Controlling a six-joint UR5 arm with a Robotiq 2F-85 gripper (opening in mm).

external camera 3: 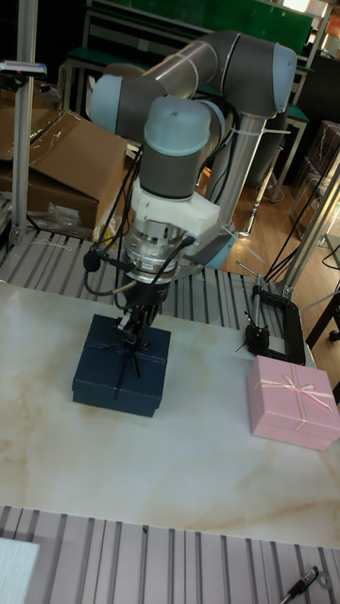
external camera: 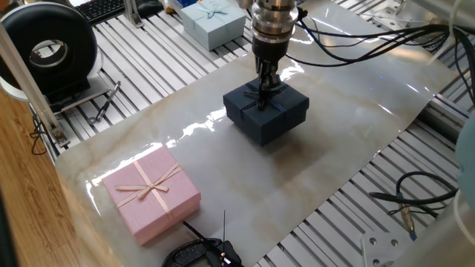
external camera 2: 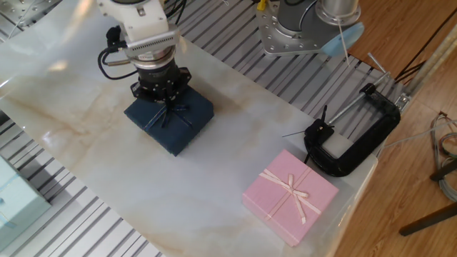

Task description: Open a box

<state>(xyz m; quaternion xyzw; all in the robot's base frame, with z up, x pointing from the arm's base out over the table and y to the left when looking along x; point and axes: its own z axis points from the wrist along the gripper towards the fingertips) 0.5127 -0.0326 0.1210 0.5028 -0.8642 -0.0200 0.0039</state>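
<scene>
The dark navy box (external camera: 252, 117) (external camera 2: 182, 130) (external camera 3: 99, 377) sits mid-mat with its lid on; no gap shows between lid and base. Its dark ribbon bow (external camera: 269, 99) lies at the centre of the lid. My gripper (external camera: 265, 87) (external camera 2: 166, 106) (external camera 3: 132, 344) comes straight down onto that bow, and the fingers are shut on the ribbon. The box looks raised a little off the marble mat (external camera: 326, 141), with a soft shadow beneath it.
A pink box (external camera: 152, 193) (external camera 2: 289, 194) (external camera 3: 293, 401) with a pink bow rests near the mat's corner. A light blue box (external camera: 211, 21) stands beyond the mat. A black clamp (external camera 2: 353, 139) (external camera 3: 274, 330) is beside the pink box. Loose cables (external camera: 415, 196) lie on the slatted table.
</scene>
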